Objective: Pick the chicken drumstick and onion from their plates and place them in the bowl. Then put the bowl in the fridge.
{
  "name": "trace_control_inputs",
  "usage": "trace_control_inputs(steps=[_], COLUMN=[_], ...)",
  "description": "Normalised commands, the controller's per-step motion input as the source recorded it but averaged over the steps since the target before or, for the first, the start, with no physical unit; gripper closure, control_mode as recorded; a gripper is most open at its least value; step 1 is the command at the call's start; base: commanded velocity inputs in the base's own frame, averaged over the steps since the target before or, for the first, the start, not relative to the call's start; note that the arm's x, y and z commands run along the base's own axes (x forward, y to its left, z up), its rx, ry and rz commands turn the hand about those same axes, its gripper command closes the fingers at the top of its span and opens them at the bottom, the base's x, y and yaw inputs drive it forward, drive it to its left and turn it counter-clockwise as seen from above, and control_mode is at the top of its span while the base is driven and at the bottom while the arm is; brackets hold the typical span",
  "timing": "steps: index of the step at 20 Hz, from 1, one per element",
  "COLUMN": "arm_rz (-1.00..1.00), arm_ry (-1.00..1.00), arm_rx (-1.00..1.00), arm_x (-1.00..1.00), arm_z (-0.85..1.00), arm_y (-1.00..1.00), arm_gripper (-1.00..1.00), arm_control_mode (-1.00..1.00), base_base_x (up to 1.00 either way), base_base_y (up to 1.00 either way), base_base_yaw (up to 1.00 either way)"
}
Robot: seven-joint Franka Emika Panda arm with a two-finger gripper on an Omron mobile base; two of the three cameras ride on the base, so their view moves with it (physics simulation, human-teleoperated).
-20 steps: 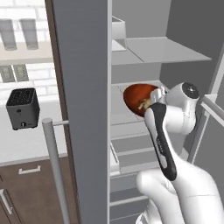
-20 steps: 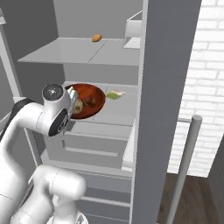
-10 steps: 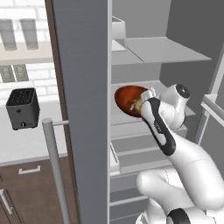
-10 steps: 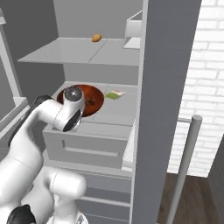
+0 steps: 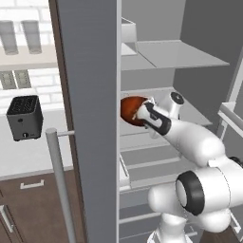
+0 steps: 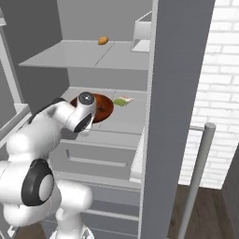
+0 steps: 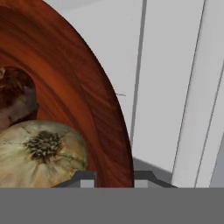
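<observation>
A: Where is the bowl point(image 7: 87, 100)?
B: Inside the open fridge point(image 5: 90, 95), over the middle shelf point(image 6: 126, 119), beside a small green packet point(image 6: 123, 101).

A: And the gripper point(image 7: 114, 177)?
B: Its fingers point(image 7: 86, 178) are clamped on the bowl's rim, one on each side of the wall.

A: What lies in the bowl?
B: The onion point(image 7: 41, 153), close to the rim, with the chicken drumstick point(image 7: 15, 98) touching it behind

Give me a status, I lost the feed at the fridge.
Gripper shut on bowl rim. Bowl inside fridge, over middle shelf, onion and drumstick aboard. Green packet just beyond it.
</observation>
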Motion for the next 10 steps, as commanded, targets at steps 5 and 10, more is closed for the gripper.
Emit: trace_control_inputs(steps=[5,10], arm_rz=[0.02,0.04], arm_ry=[0.06,0.04], arm_rx=[-0.01,0.00], arm_x=[0.61,0.40], arm_z=[-0.27,-0.35], arm_y=[0.02,0.00], arm_gripper=[1.00,1.00], arm_control_mode=[-1.00,-1.00], base_base_x=[0.00,0.00], base_base_y=[0.00,0.00], base_base_yaw=[0.00,0.00])
